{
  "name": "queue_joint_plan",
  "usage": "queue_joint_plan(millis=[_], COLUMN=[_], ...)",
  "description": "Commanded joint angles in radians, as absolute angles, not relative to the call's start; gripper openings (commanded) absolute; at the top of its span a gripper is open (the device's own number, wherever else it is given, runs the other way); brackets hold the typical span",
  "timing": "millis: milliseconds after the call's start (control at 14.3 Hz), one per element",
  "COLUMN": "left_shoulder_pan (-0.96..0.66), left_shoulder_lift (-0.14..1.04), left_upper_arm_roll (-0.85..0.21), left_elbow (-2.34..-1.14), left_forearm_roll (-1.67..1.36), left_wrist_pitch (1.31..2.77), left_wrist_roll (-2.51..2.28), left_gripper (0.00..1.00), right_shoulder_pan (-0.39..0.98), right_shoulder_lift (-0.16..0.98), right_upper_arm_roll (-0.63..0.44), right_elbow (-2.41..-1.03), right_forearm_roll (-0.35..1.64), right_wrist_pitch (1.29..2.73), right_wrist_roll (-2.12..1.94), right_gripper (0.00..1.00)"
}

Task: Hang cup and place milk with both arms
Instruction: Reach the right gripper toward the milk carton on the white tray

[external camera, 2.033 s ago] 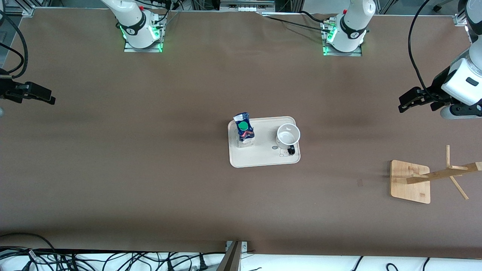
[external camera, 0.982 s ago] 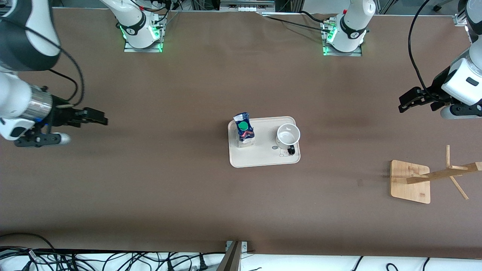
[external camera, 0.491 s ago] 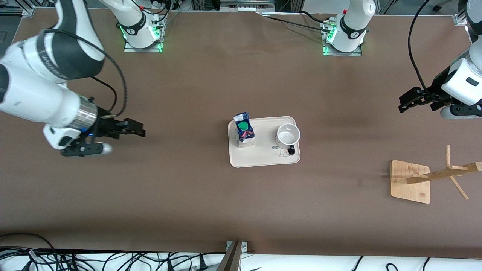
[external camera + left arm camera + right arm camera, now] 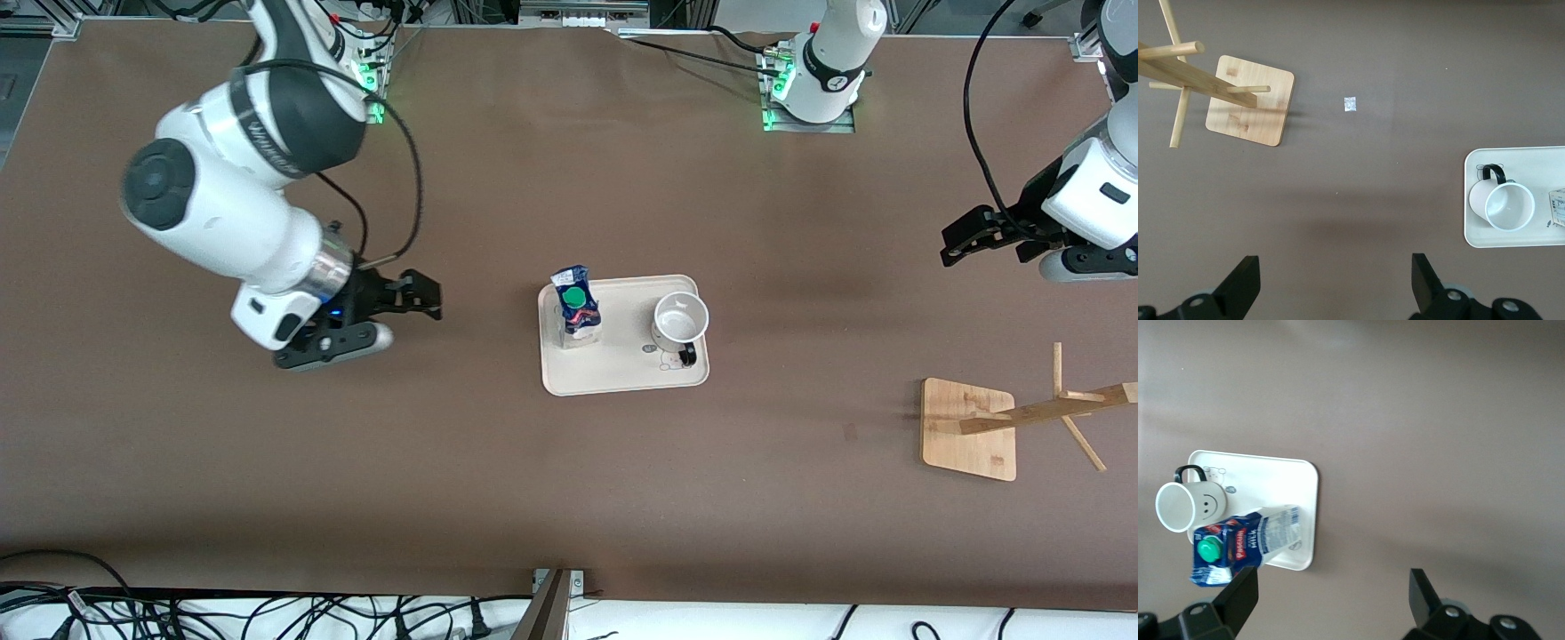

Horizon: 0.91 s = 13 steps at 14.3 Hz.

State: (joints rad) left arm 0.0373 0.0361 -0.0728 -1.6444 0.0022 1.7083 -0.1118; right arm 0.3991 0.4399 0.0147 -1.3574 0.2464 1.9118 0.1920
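A smooth, cream-coloured tray (image 4: 622, 378) with rounded corners is lying near the middle of the table (image 4: 569, 498), which is covered in a matte brown, slightly wrinkled sheet. The milk (image 4: 576, 307) is standing upright on the tray at the end toward the right arm: a small gable-top carton with a glossy dark blue top, a round green cap and pale printed sides. The cup (image 4: 680, 322), a small white glazed mug, is standing mouth-up on the tray's other end, toward the left arm, with its black loop handle pointing toward the front camera; the right wrist view is showing a black smiley face on its side. The two are sitting apart from each other.

A pale bamboo rack (image 4: 1022, 418) with a flat square base and thin round pegs is standing toward the left arm's end of the table, nearer to the front camera than the tray.

The right hand (image 4: 422, 298) is hovering over bare table beside the tray, its black fingers spread wide and holding nothing. The left hand (image 4: 965, 238) is waiting over the table's left-arm end, likewise open and empty.

Black cables are trailing along the table's edges and metal framing is lining the edge by the arm bases.
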Motion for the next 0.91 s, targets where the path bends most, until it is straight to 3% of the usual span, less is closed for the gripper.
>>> queue_joint_plan(millis=[0,140,841], left_shoulder_pan=[0.032,0.032,0.034], left_shoulder_lift=[0.051,0.051,0.051], left_upper_arm_roll=[-0.074,-0.074,-0.072], left_elbow=[-1.612,-1.612,-1.612], left_forearm_roll=[0.02,0.02,0.018], left_wrist_pitch=[1.686,1.686,1.687], left_wrist_roll=[-0.11,-0.11,-0.11], left_gripper=[1.0,1.0,1.0], right_shoulder_pan=[0.497,0.54,0.666], right_shoulder_lift=[0.518,0.56,0.552], right_upper_arm_roll=[0.008,0.006,0.006], right_elbow=[-1.331,-1.33,-1.333], right_forearm_roll=[0.258,0.255,0.187], right_wrist_pitch=[1.994,2.063,2.06], right_wrist_roll=[0.305,0.319,0.405], right_gripper=[1.0,1.0,1.0])
